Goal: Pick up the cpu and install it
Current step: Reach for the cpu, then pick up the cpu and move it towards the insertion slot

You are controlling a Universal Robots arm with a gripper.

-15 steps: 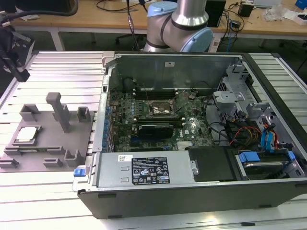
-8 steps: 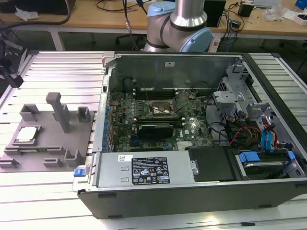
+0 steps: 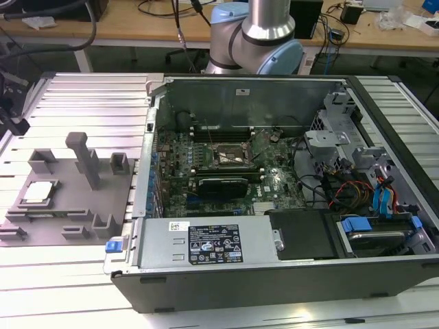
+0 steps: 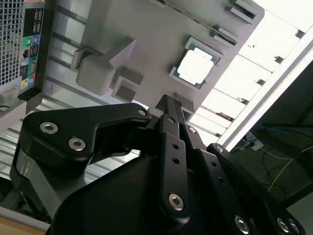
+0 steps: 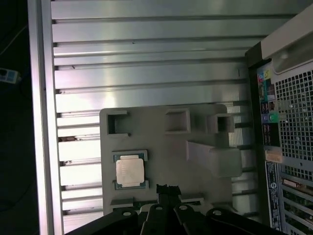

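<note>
The cpu [image 3: 38, 193], a small square chip with a pale silver top, lies in a shallow nest on the grey fixture plate [image 3: 68, 154], on the exterior view's left beside the computer case. Both wrist views look down on the cpu [image 4: 195, 67] [image 5: 130, 171] in its nest. My gripper [image 5: 167, 188] [image 4: 168, 102] hangs above the plate, off to one side of the chip and not touching it. Its black fingers are together with nothing between them. The dark cpu socket [image 3: 230, 156] sits open on the green motherboard [image 3: 274, 181] inside the case.
The open computer case [image 3: 274, 274] lies on a ribbed aluminium table [image 3: 68, 288]. A power supply [image 3: 212, 243] lies along its near side, drive cages and cables [image 3: 357, 185] on the exterior view's right. Upright grey posts [image 3: 84, 157] rise from the fixture plate. The arm's base [image 3: 260, 34] stands behind the case.
</note>
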